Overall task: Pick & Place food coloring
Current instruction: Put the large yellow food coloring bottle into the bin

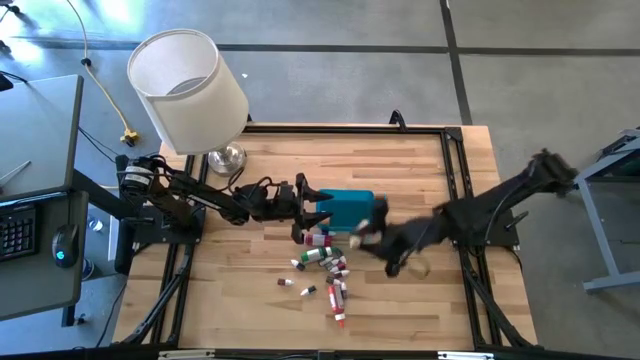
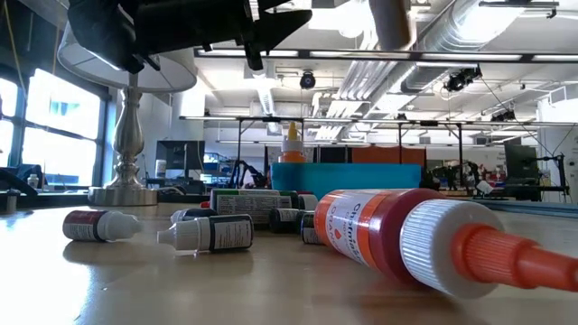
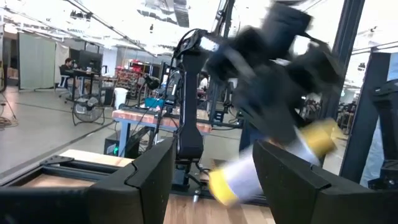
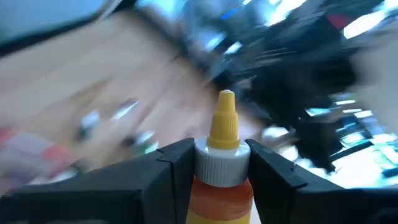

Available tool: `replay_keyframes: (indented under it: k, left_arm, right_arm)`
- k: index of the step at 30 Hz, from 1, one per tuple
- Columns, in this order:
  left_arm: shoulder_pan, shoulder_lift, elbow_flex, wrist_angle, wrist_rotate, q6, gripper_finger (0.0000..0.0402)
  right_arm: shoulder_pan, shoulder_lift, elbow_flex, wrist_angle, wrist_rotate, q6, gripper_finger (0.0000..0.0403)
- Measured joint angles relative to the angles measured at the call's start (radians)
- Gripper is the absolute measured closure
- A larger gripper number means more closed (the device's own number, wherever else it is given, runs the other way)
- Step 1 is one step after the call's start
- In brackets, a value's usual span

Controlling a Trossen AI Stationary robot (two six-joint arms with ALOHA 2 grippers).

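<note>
The right gripper (image 4: 211, 163), jaws pinching a yellow-capped bottle (image 4: 222, 155), carries it beside the teal bin (image 1: 345, 208), likely dropping it in next.

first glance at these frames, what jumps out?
The right gripper, shut on an orange bottle with a yellow tip, hangs beside the teal bin mid-table. Below the bin lies a loose scatter of small food coloring bottles; in the low view one red bottle lies on its side right at the lens. The big white lamp stands at the table's back left corner, with the left gripper open beside the bin.
</note>
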Motion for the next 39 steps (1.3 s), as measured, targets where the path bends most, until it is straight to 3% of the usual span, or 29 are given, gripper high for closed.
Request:
replay_keyframes:
  k: [4, 8, 11, 13, 23, 30, 39]
  left_arm:
    - [0.000, 0.000, 0.000, 0.000, 0.000, 0.003, 0.0188]
    - [0.000, 0.000, 0.000, 0.026, -0.001, 0.006, 0.0188]
    - [0.000, 0.000, 0.000, 0.050, -0.001, 0.007, 0.0188]
    - [0.000, 0.000, 0.000, 0.052, -0.002, 0.007, 0.0188]
    - [0.000, 0.000, 0.000, 0.056, -0.028, 0.007, 0.0188]
    - [0.000, 0.000, 0.000, 0.050, 0.005, 0.006, 0.0188]
    - [0.000, 0.000, 0.000, 0.050, 0.027, 0.006, 0.0188]
  right_arm:
    - [-0.144, -0.120, -0.255, 0.430, -0.154, 0.043, 0.0282]
    - [-0.309, -0.075, -0.515, 0.956, -0.353, 0.241, 0.0286]
    - [-0.387, 0.039, -0.605, 1.241, -0.363, 0.359, 0.0282]
    - [-0.415, 0.124, -0.606, 1.327, -0.330, 0.400, 0.0280]
    - [-0.445, 0.484, -0.382, 1.244, -0.308, 0.496, 0.0280]
    - [-0.445, 0.591, -0.312, 1.246, -0.195, 0.504, 0.0282]
    - [-0.445, 0.711, -0.238, 1.245, -0.183, 0.518, 0.0280]
